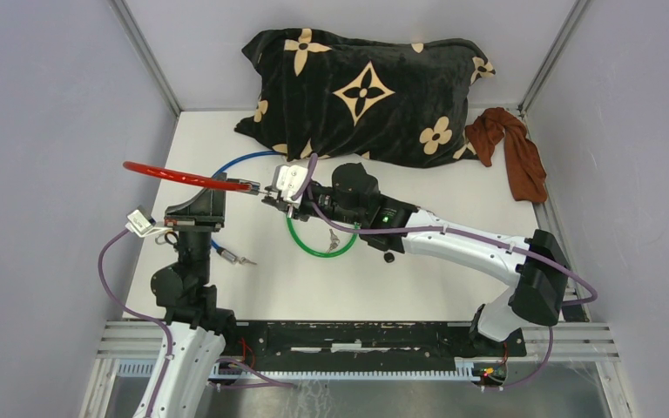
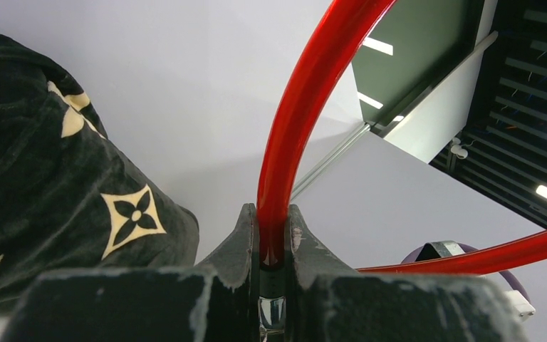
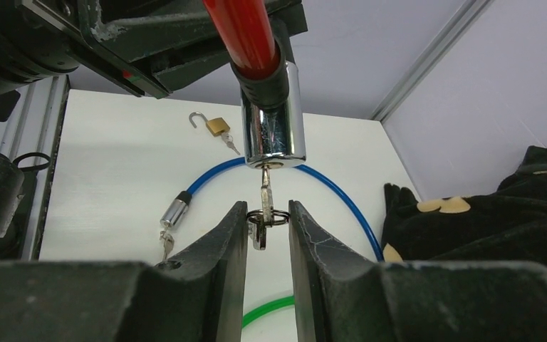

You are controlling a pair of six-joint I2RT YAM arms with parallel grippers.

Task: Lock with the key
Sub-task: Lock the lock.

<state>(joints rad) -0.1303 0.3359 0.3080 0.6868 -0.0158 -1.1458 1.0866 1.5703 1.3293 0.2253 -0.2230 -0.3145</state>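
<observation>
From the top camera, the left gripper point(image 1: 224, 185) holds a red plastic-coated cable loop point(image 1: 174, 176) in the air above the left side of the white table point(image 1: 453, 292), the loop lying nearly level. The right gripper point(image 1: 272, 197) sits at the loop's metal end, facing the left one. A green cable ring point(image 1: 318, 254) lies on the table under the right wrist. A blue cable point(image 1: 235, 159) curves behind it. A black velvet pillow with tan flower prints point(image 1: 366, 83) and a rust-brown cloth point(image 1: 516, 152) lie at the far edge.

From the left wrist, the left fingers point(image 2: 246, 239) are pressed together on the red cable, pinching it, with the pillow at the left.

From the right wrist, a chrome cylinder lock body point(image 3: 274, 125) caps the red cable's end just above the claw. A small silver key point(image 3: 265, 191) stands in its keyhole, and the key ring point(image 3: 260, 216) hangs in the narrow gap between the right fingers point(image 3: 221, 246). The ring reaches both pads, but whether they squeeze it cannot be told. A small brass padlock point(image 3: 217, 127), shackle open, lies on the table beyond
</observation>
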